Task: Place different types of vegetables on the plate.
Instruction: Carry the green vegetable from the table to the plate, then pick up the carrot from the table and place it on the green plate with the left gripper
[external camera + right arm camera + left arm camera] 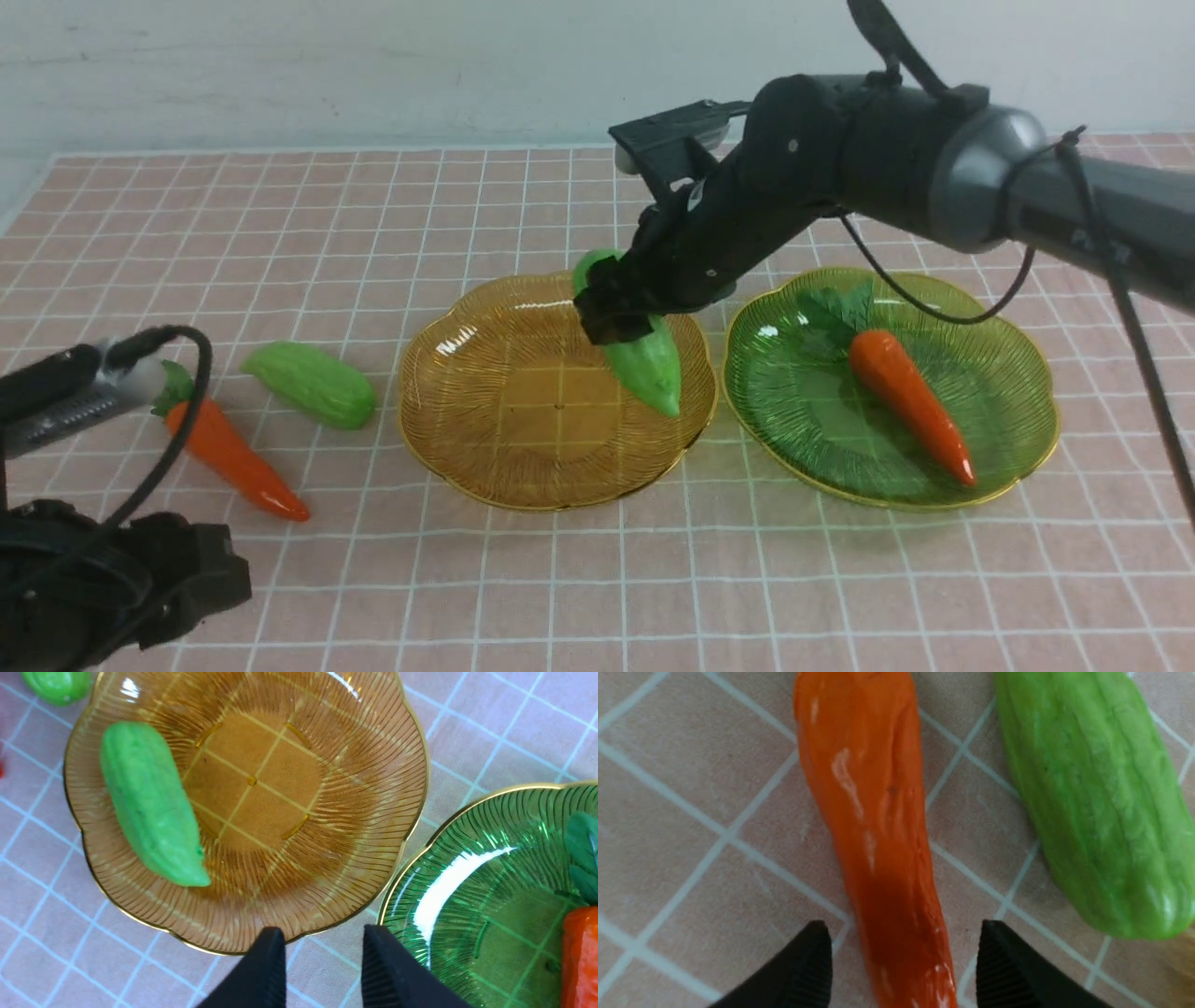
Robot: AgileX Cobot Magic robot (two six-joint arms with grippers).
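Hovering with right gripper parted, empty, above amber plate already holding one gourd; straddling carrot on bench with left gripper spread, not yet clamped. Beyond, green plate carrying only second carrot. Probably left: carrot to green, spare gourd to amber.

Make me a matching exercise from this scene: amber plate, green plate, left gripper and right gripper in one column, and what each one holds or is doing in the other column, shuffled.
Column one
1. amber plate
2. green plate
3. left gripper
4. right gripper

Column two
A. open, fingers either side of the loose carrot
B. holds a leafy-topped carrot
C. open, nothing between its fingers
D. holds a green gourd

Pairs: 1-D, 2-B, 3-A, 4-C
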